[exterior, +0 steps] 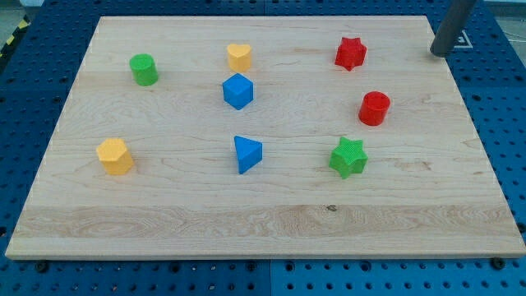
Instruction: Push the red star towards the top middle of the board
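Though right of red star (350,53), my tip (441,53) apart.

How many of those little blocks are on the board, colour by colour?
Red: 2, the red star and the red cylinder
Blue: 2, the blue cube and the blue triangle
Yellow: 2, the yellow heart and the yellow hexagon
Green: 2, the green cylinder and the green star
Total: 8

My tip sits to the view's right of the red star, touching no block.
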Action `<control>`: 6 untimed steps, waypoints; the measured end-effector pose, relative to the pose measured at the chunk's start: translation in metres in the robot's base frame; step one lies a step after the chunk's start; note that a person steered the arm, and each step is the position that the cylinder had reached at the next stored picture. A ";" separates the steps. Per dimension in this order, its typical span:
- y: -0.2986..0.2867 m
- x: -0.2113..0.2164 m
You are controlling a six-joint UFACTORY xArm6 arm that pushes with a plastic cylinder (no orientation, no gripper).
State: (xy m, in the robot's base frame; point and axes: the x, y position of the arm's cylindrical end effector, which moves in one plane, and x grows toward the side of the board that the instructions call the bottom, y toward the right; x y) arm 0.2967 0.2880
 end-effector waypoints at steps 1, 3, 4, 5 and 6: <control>-0.012 0.010; -0.048 0.012; -0.063 0.012; -0.083 0.012; -0.108 0.012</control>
State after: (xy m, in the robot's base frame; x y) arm 0.3083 0.1798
